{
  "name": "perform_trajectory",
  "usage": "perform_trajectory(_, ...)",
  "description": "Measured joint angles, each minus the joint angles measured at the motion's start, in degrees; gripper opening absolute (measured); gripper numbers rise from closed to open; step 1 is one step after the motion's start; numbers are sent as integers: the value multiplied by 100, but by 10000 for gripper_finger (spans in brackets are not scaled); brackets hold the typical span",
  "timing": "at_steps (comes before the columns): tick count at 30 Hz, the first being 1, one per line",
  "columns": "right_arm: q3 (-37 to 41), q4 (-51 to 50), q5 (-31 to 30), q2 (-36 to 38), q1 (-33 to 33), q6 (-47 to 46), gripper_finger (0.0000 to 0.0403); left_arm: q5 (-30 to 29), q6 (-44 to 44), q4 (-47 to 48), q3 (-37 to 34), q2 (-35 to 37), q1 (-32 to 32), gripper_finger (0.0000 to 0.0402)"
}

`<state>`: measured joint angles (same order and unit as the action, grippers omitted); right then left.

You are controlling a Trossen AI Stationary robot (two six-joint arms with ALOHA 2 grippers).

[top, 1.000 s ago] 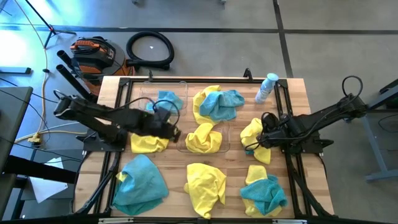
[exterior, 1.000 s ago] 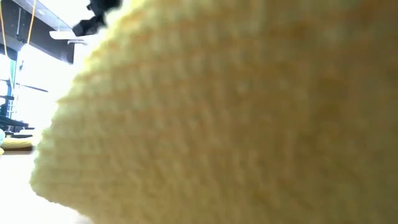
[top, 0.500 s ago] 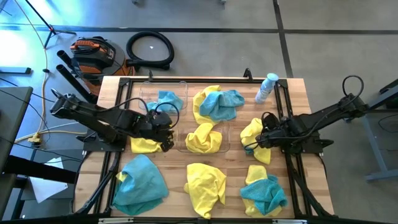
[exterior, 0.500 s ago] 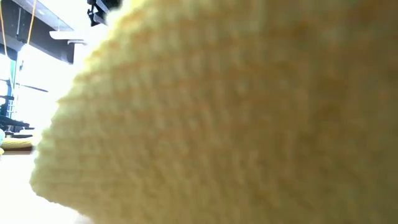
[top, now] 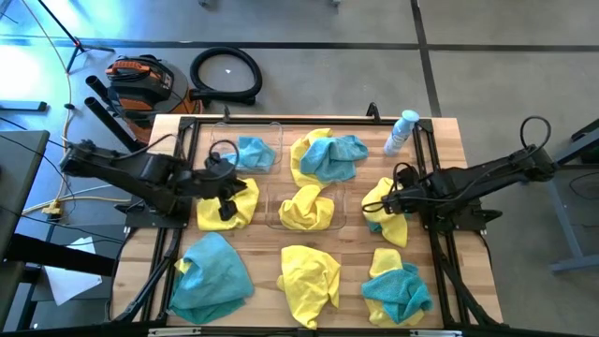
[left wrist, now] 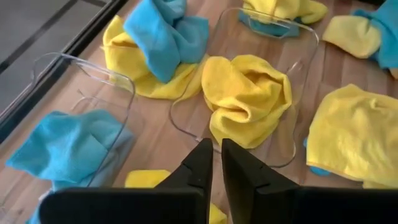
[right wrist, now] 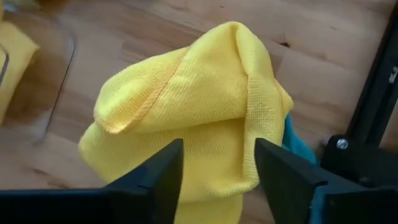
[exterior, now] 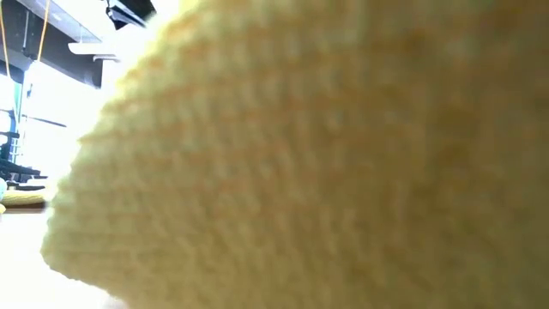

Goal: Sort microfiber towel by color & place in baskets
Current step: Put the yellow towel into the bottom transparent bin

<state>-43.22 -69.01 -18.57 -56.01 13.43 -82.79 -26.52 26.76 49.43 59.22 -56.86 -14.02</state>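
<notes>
Two clear baskets stand on the table. The left basket (top: pixel 245 150) holds a teal towel (left wrist: pixel 62 146). The middle basket (top: pixel 307 208) holds a yellow towel (left wrist: pixel 249 99). My left gripper (top: pixel 227 201) is shut and empty above a yellow towel (top: pixel 225 213) lying left of the middle basket. My right gripper (top: pixel 386 204) is open over a yellow towel (right wrist: pixel 199 99) at the table's right, one finger on either side of its raised fold. A teal towel (right wrist: pixel 292 140) peeks out from under it. A yellow towel (exterior: pixel 300 172) blocks the low view.
A small spray bottle (top: pixel 401 131) lies at the far right. A yellow and teal heap (top: pixel 328 154) sits at the far middle. Along the near edge lie a teal towel (top: pixel 211 276), a yellow towel (top: pixel 309 276) and a teal and yellow heap (top: pixel 395 285).
My left gripper has drawn back from the middle basket toward the table's left edge and now stands over the yellow towel beside it. The yellow towel in the middle basket stays where it was.
</notes>
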Motion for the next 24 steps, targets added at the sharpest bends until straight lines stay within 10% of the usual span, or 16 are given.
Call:
perform_trajectory(17, 0, 1232, 333, -1953, 85, -394, 226, 293, -151, -874, -1521, 1464, 2, 1)
perform_trajectory(24, 0, 1361, 531, -2199, 85, -488, 92, 396, -361, -855, -1536, 1623, 0, 1)
